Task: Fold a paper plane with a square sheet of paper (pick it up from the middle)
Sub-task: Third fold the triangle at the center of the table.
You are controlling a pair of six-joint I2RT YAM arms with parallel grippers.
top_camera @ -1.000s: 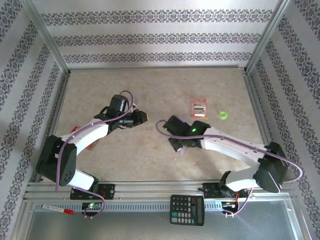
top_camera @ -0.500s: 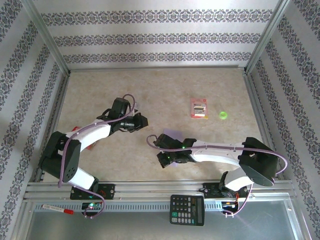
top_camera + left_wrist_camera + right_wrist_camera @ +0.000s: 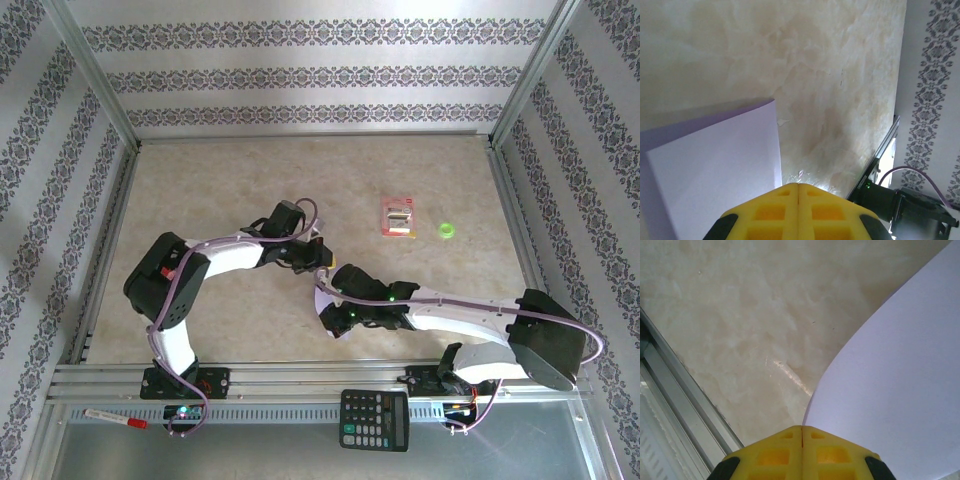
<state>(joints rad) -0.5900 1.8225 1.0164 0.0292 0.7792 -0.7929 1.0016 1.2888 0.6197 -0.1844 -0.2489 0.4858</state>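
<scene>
Curling limply between both pinched-shut jaws, the thin, light sheet of paper (image 3: 890,365) looks crease-prone, best held gently by its edges.

Sheet (image 3: 325,303) centre, packet (image 3: 399,216) rear-R, ring (image 3: 446,231) R of packet, calc (image 3: 374,419) front edge.

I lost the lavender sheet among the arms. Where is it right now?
The square sheet of paper is mid-table in the top view, between the left gripper and the right gripper, down-left of the red-and-white packet.
</scene>
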